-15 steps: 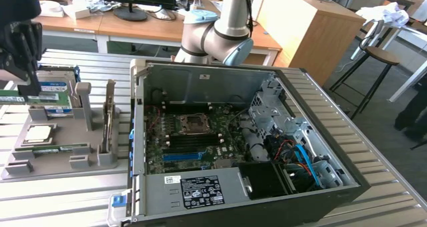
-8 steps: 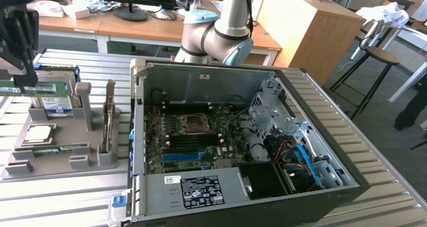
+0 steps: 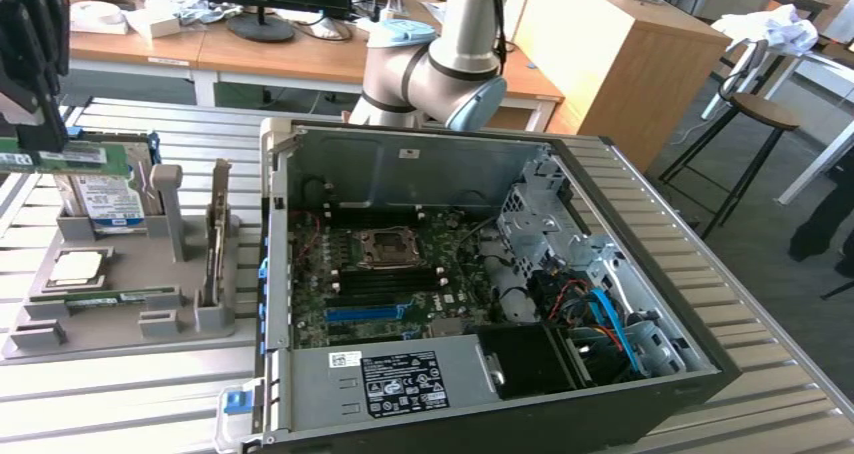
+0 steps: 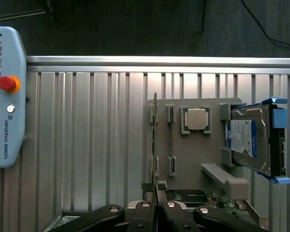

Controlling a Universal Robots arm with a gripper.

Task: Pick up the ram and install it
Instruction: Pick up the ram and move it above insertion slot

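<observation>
1. At the exterior view's far left, the pincer [image 3: 40, 142] hangs above the grey fixture tray [image 3: 120, 324], clenched on the ram [image 3: 80, 157].
2. The ram is held level and lengthwise, lifted clear of the tray. In the exterior view it shows across the upper part of the hard drive [image 3: 107, 202].
3. An expansion card [image 3: 218, 224] stands upright in the tray, on the side nearest the open computer case [image 3: 400, 164].
4. The case lies on the slatted surface [image 3: 120, 404] with its motherboard [image 3: 387, 274] exposed. Its blue slot strip [image 3: 367, 312] is well apart from the ram.
</observation>
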